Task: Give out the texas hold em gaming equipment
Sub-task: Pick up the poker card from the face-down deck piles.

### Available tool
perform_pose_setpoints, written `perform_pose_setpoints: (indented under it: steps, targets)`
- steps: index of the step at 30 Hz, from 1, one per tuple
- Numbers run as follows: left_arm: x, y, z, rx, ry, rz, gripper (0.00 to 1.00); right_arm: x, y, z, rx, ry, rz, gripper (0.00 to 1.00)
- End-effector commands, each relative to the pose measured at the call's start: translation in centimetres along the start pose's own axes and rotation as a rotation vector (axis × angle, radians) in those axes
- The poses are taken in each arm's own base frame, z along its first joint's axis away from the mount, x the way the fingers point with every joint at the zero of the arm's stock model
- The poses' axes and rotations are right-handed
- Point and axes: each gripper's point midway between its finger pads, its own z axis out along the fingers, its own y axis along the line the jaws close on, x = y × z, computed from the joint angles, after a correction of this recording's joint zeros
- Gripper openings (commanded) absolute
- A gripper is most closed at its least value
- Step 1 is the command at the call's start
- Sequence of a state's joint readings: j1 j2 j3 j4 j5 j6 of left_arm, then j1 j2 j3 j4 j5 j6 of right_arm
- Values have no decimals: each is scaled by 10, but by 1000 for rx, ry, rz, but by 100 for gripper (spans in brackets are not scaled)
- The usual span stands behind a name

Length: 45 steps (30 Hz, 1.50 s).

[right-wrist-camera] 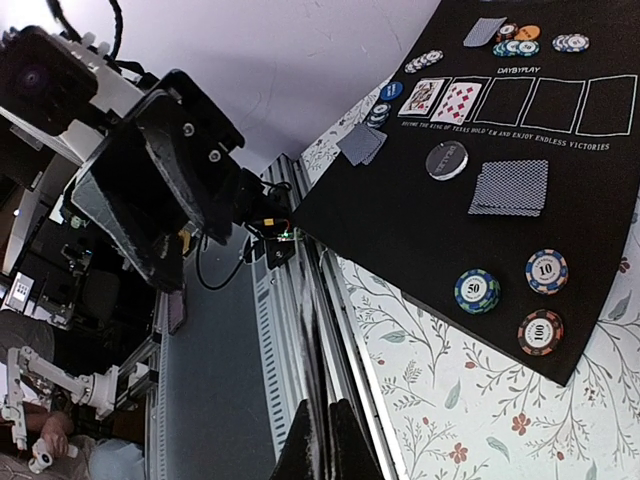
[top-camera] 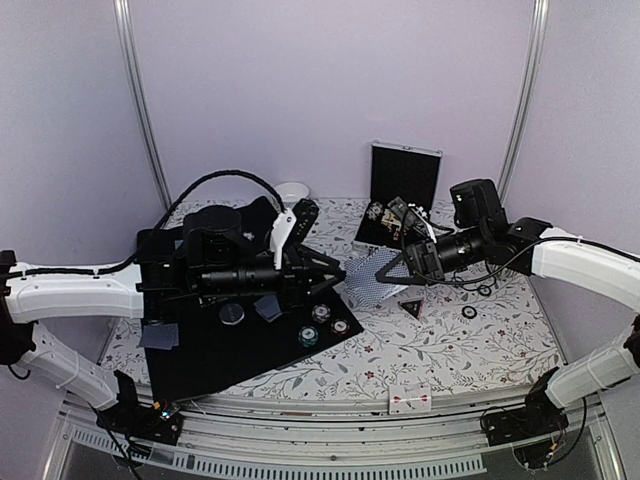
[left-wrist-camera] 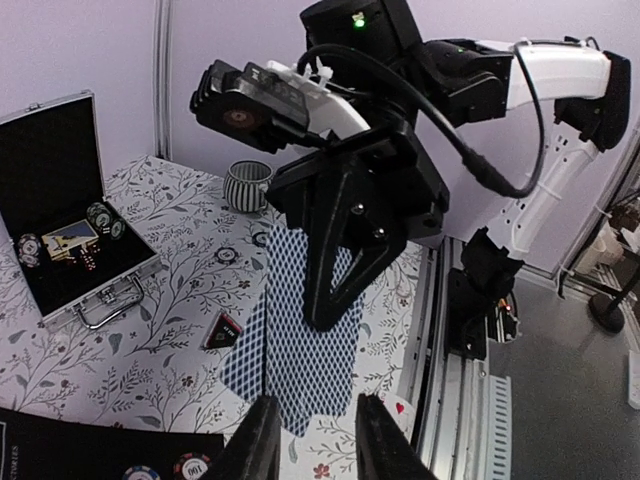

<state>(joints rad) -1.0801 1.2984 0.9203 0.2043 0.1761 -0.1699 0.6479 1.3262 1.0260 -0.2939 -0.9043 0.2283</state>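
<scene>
Cards [left-wrist-camera: 290, 370] in a spread, long axis toward left hand [left-wrist-camera: 320, 405] — fingers apart — right hand [left-wrist-camera: 328, 310] clenched on them

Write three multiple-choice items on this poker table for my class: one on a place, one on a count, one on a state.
1. Where is the black-red triangular marker relative to the black rectangular mat? A on it; B off it, on the floral cloth; C under it.
2. How many face-up cards lie in the mat's white outlined boxes? A two; B none; C five.
3. The right gripper is: A wide open; B shut on nothing; C shut on blue-grey patterned playing cards.
Answers: B, cloth surrounds it; A, three boxes are bare; C, it pinches the fan.
</scene>
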Motion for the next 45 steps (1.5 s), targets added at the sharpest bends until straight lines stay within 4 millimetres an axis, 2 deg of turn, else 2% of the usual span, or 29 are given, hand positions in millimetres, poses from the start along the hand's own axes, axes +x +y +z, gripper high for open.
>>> perform_pose_setpoints:
  steps: [1,5,9,13,15,19,23,25,27,30,33,40,45]
  targets:
    - [0,5,16,52,42,-147,27,-3,7,2,-51,-25,3,2]
    - [7,10,27,38,63,-149,26,-1,7,3,-63,-22,9,2]
    - [5,31,24,-48,48,-158,22,0,10,3,-83,-19,2,2]
    - [3,45,11,-73,15,-173,32,2,11,3,-88,-13,-5,2]
    - [7,41,10,-38,29,-168,37,1,12,2,-92,-15,-13,2]
    - [16,20,10,92,53,-153,50,-3,14,2,-94,-20,-25,2]
    - [11,-6,-7,234,-37,-83,68,-3,14,2,-94,-19,-27,2]
    - [13,-6,-10,233,-67,-74,72,-3,14,3,-98,-18,-26,2]
    - [19,6,-2,174,-46,-92,70,-3,14,3,-105,-17,-26,2]
    - [22,25,12,84,-15,-119,58,-4,17,3,-115,-19,-28,2]
    - [20,27,14,80,-38,-120,53,-4,19,3,-121,-17,-30,2]
    - [15,36,14,48,-63,-120,35,-2,24,4,-135,-14,-39,2]
    - [18,37,15,49,-50,-111,30,-4,29,2,-148,-18,-54,2]
